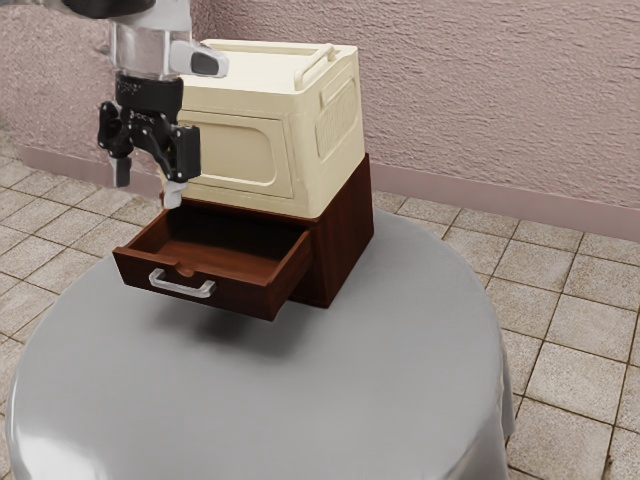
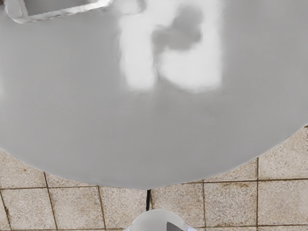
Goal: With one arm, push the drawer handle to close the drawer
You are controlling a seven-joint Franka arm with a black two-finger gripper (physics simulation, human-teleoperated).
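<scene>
Table [image 1: 330, 390]: grey, supporting the cabinet.
Cabinet [image 1: 345, 235]: dark wood, beneath a cream box [image 1: 230, 152].
Drawer [image 1: 245, 296]: extended; best driven straight inward.
Gripper [image 1: 147, 187]: jaws apart, empty, raised; should descend outside the front before pushing.
Handle [image 1: 182, 290]: on the drawer front, untouched; press centrally, avoiding skew.

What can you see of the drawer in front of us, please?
The drawer looks like dark reddish-brown wood, with a flat front, raised sides and a small notch in the front's top edge. A silvery, metallic-looking handle is fixed to the front. It stands well out of its matching cabinet, open, level, and raised above the grey table, with a shadow below. Nothing is visible inside. I can't tell whether the gripper touches it.
</scene>
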